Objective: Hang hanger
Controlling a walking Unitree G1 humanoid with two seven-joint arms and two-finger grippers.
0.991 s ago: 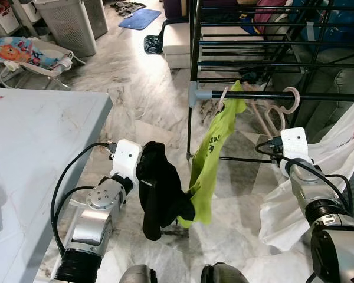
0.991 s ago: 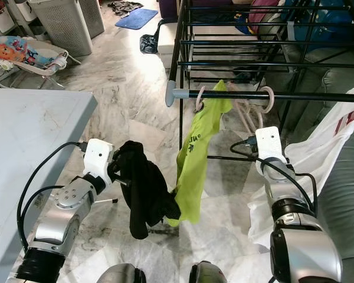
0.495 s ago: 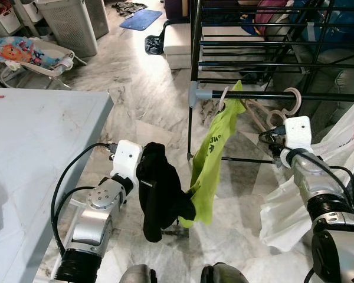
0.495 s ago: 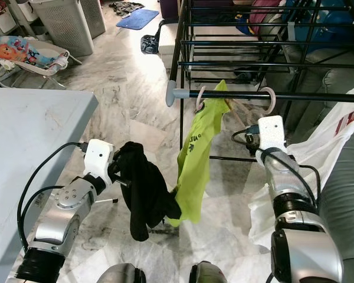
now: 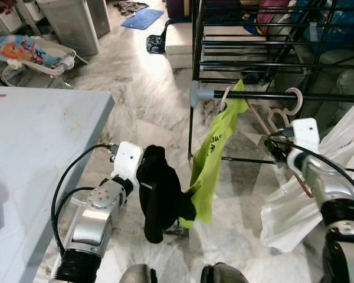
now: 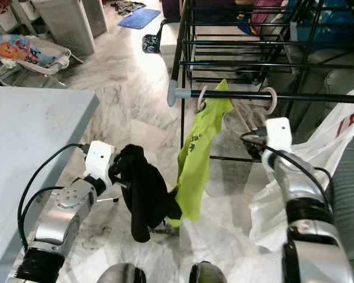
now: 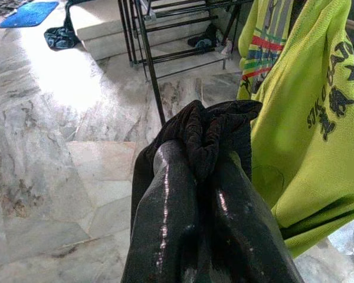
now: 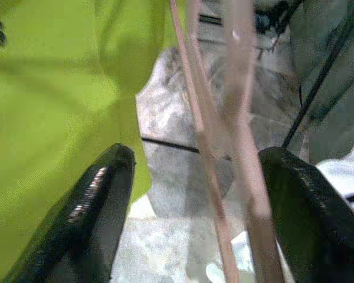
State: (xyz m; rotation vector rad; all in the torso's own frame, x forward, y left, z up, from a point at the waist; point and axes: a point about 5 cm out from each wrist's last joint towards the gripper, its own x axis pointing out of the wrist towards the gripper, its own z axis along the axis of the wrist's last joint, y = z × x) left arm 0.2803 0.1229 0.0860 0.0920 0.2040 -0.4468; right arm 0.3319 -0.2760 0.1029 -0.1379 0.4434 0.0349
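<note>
A black rail (image 5: pixel 265 95) with a grey end cap crosses in front of me. On it hang a lime green shirt (image 5: pixel 215 159) on a pink hanger and, further right, a bare pink hanger (image 5: pixel 286 106). My right gripper (image 8: pixel 194 206) is open just below the rail. The bare hanger's thin pink rods (image 8: pixel 242 118) run between its black fingers (image 8: pixel 88 200). My left gripper (image 5: pixel 146 177) is low on the left, shut on a bunched black garment (image 5: pixel 159 194) that droops beside the green shirt and covers the fingers.
A grey table (image 5: pixel 41 147) stands at my left. A black drying rack (image 5: pixel 253 47) rises behind the rail, and a white plastic bag (image 5: pixel 295 206) hangs at the right. Far back are a laundry basket (image 5: pixel 71 23), a baby bouncer (image 5: pixel 23 50) and a blue mat (image 5: pixel 140 17).
My right arm has risen and reached forward to the bare pink hanger under the rail. The left arm and black garment have stayed put.
</note>
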